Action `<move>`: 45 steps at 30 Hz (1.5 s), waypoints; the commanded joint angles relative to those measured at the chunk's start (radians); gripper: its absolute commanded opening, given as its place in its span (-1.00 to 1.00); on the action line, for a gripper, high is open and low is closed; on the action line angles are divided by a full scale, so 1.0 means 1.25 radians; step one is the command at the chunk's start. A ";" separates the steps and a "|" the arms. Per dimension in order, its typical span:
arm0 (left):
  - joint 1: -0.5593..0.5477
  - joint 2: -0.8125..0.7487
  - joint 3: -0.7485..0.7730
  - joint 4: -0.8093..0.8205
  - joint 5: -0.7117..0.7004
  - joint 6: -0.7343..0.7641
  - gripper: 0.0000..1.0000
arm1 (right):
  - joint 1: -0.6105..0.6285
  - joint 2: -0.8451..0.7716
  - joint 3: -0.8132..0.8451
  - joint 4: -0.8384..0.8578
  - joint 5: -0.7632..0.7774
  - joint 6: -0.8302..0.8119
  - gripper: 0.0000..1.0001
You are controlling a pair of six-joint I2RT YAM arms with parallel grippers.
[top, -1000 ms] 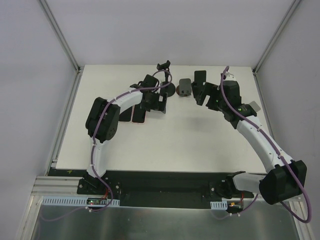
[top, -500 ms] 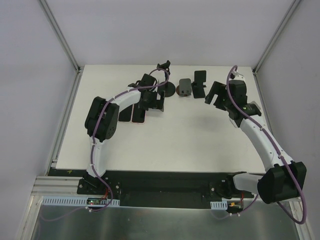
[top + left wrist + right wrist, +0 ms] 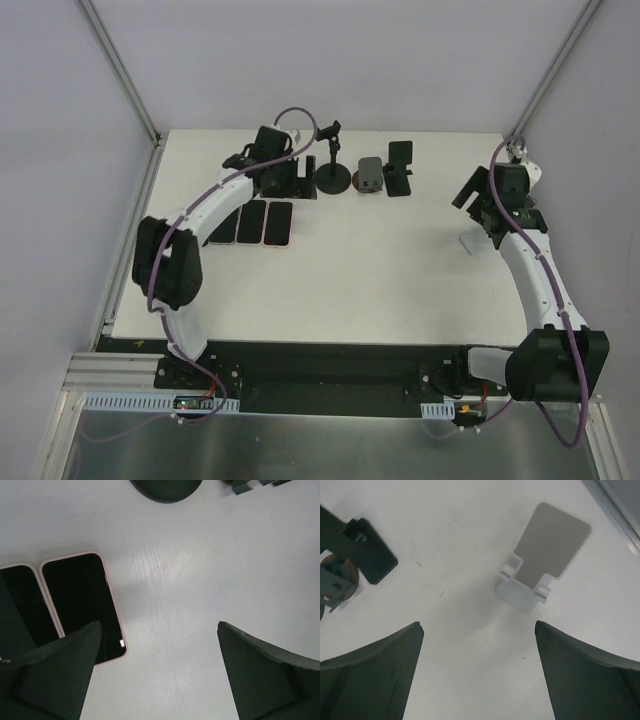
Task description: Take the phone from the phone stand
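Three phones lie flat side by side on the white table (image 3: 350,270). The pink-cased phone (image 3: 278,222) (image 3: 82,605) is the rightmost, and its neighbour (image 3: 20,605) is partly hidden by my left finger. My left gripper (image 3: 283,182) (image 3: 159,625) hovers open just behind them, nothing between its fingers. A black pole phone stand (image 3: 333,178) with a round base (image 3: 167,486), a grey stand (image 3: 371,176) and a black stand (image 3: 400,167) (image 3: 370,555) line the back, none carrying a phone. My right gripper (image 3: 470,192) (image 3: 478,625) is open over bare table near a white stand (image 3: 470,241) (image 3: 540,565).
The metal frame rail (image 3: 530,110) runs along the table's right edge, close to the right arm. Grey enclosure walls surround the table on three sides. The black stand (image 3: 335,585) shows at the left edge of the right wrist view.
The left arm rose, staying beside the pole stand. The right arm pulled right, away from the black stand, toward the table's right edge. Both grippers stayed open.
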 commanded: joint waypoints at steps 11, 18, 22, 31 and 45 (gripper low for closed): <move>0.024 -0.584 -0.401 0.007 -0.200 0.042 0.98 | -0.155 0.189 0.165 -0.046 0.121 0.033 0.92; 0.025 -0.776 -0.631 0.054 -0.382 0.041 0.98 | -0.186 0.309 0.246 -0.080 0.126 0.068 0.92; 0.025 -0.807 -0.676 0.062 -0.411 0.043 0.98 | -0.188 0.348 0.263 -0.105 0.133 0.090 0.93; 0.027 -0.760 -0.659 0.091 -0.420 0.080 0.98 | -0.188 0.411 0.261 -0.115 0.166 0.091 0.96; 0.029 -0.772 -0.668 0.093 -0.405 0.074 0.98 | -0.140 0.417 0.279 0.051 0.050 -0.048 -0.08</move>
